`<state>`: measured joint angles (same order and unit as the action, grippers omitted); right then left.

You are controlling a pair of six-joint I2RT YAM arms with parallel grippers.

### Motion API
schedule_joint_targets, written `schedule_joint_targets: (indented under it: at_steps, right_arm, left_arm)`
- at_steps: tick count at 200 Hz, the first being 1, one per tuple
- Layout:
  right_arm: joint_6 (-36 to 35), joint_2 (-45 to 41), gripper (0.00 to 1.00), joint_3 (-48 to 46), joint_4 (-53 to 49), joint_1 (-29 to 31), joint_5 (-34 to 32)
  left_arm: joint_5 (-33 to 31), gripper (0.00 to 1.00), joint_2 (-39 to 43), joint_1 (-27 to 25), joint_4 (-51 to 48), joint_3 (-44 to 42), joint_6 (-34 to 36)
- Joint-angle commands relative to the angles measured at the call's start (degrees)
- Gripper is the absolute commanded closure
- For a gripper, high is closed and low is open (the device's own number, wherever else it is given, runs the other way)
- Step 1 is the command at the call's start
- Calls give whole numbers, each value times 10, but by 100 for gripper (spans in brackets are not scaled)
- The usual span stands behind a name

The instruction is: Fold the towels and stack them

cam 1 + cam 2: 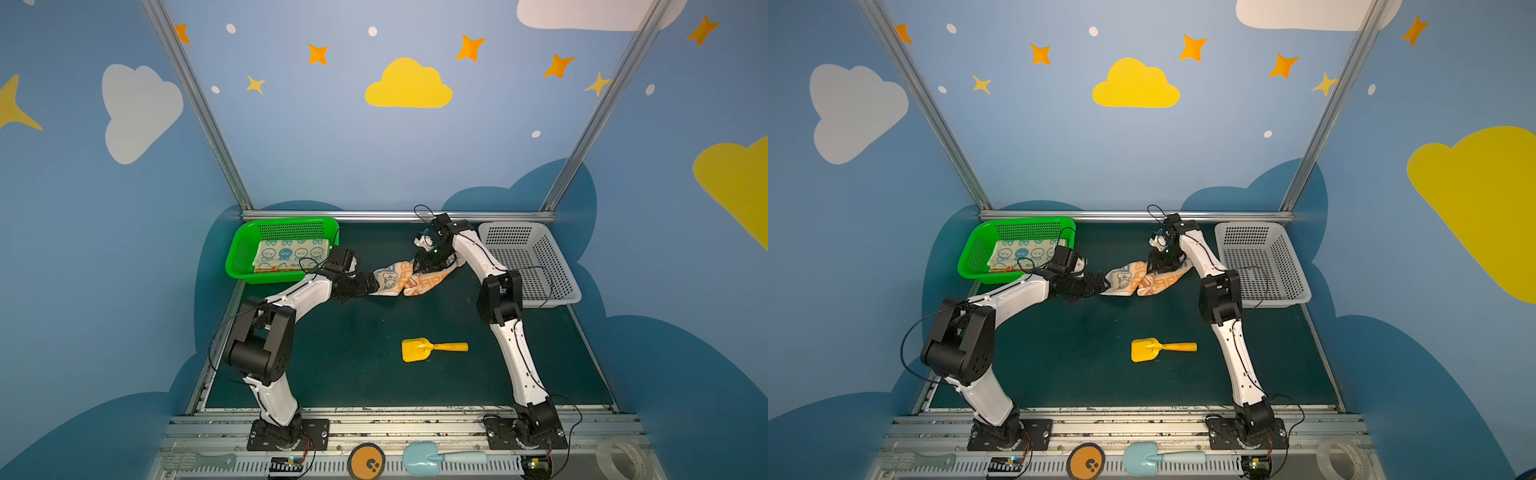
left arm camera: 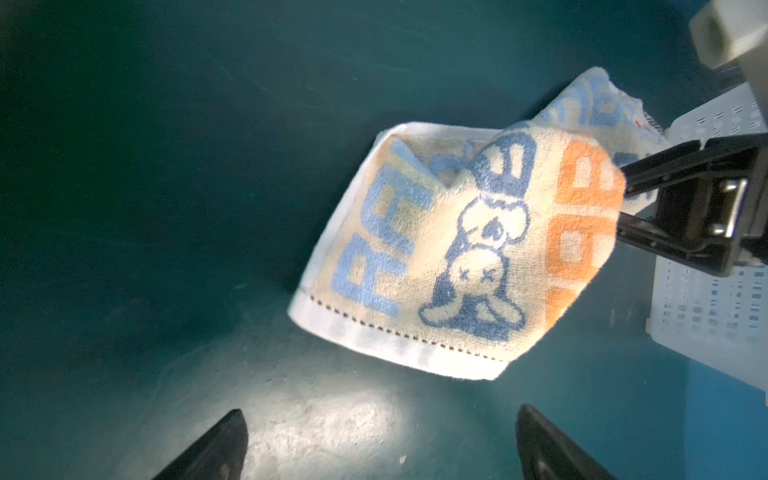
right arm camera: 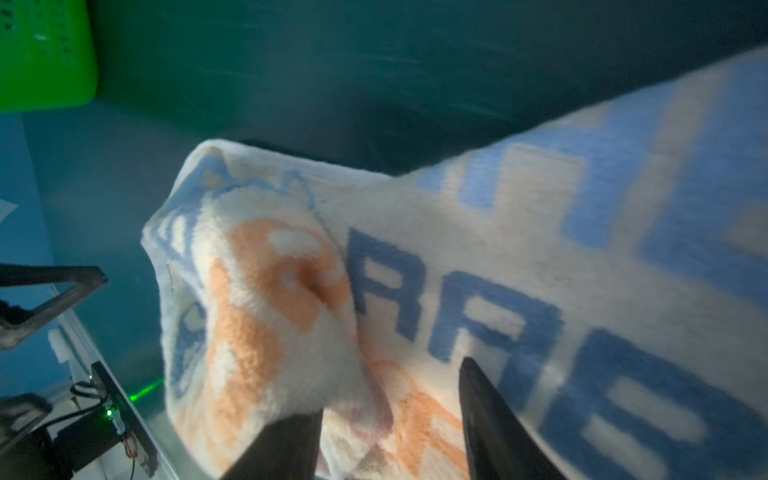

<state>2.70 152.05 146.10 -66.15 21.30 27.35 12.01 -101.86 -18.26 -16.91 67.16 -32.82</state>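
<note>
Right claw (image 3: 390, 386): released, jaws apart over the lettered towel (image 1: 409, 277). Left claw (image 2: 382, 409): released and empty, just left of it. The towel lies crumpled on the table (image 1: 353, 365), far middle. You are likely at the flattening step. Next, spread it, grasp two corners, fold, then stack in the far-left green basket (image 1: 286, 222).
</note>
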Motion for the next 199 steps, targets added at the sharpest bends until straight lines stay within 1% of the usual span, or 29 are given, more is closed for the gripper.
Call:
schedule_joint_targets:
  at_steps: [1,20,34,47,66,86,101,115,137,162,172,180,199]
  right_arm:
    - [23,-38,38,8,14,0,-4]
    - [26,-105,36,-73,42,3,-19]
    - [27,-167,35,-163,73,10,-37]
    - [30,-221,34,-248,109,17,-36]
    - [54,-271,39,-343,149,30,-28]
    - [80,-287,43,-396,172,43,-20]
    - [98,-267,47,-399,166,50,-20]
    - [109,-238,50,-369,132,56,-25]
    - [107,-190,50,-312,82,68,-33]
    - [120,-155,51,-280,75,74,-55]
    - [130,-146,54,-271,74,74,-70]
    - [138,-141,56,-268,77,73,-78]
    - [149,-133,64,-260,76,70,-95]
  left_arm:
    - [1,1,-17,-15,-13,30,7]
    - [3,0,-29,-29,-18,45,14]
    - [2,1,-36,-40,-21,48,18]
    - [0,1,-46,-42,-21,52,20]
    - [1,1,-74,-40,-22,68,24]
    - [6,1,-112,-40,-27,99,35]
    - [-5,2,-139,-38,-44,126,47]
    - [-7,9,-153,-33,-59,141,54]
    - [-23,10,-147,-28,-57,131,57]
    - [-49,14,-147,-24,-64,124,68]
    - [-56,16,-152,-22,-64,123,71]
    - [-51,18,-159,-21,-62,122,71]
    - [-34,27,-181,-20,-63,125,72]
